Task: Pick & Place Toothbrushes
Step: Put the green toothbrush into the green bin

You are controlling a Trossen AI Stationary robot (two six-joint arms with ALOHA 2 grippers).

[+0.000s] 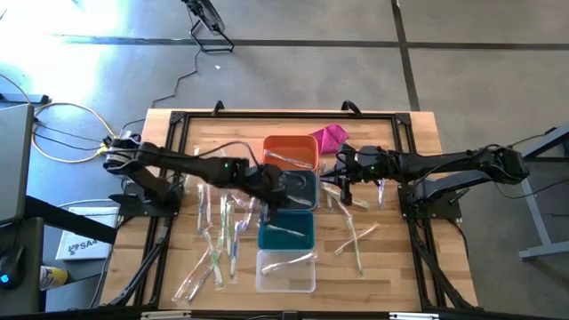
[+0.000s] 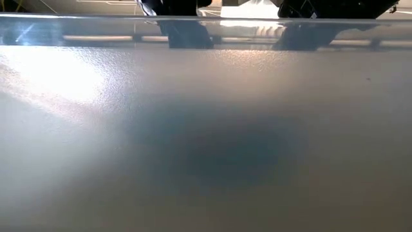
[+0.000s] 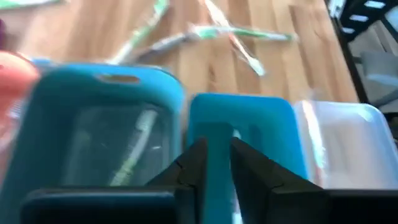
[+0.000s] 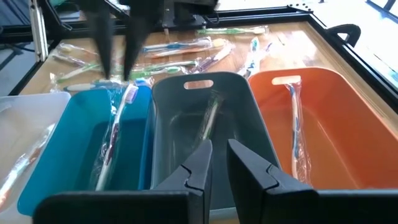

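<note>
Teal bin (image 4: 93,149), nearest the left gripper (image 1: 267,206): its fingers (image 4: 115,43) look nearly pressed together above a wrapped toothbrush (image 4: 115,140) leaning in the bin; whether they pinch it we cannot tell. Risk: the glossy wrapper snags and tips over the rim. Farther off, the right gripper (image 4: 214,163), narrowly parted, empty, hangs beside the grey bin (image 4: 205,118). Beyond, loose toothbrushes (image 1: 222,236) lie scattered on the wood.

The wooden table (image 1: 391,258) carries a row of four bins down its middle: orange bin (image 1: 290,151) farthest, then grey bin (image 1: 298,188), teal bin (image 1: 286,233) and clear bin (image 1: 286,271) nearest. Wrapped toothbrushes (image 1: 218,240) lie scattered on both sides, and a magenta cloth (image 1: 330,137) lies just right of the orange bin.
</note>
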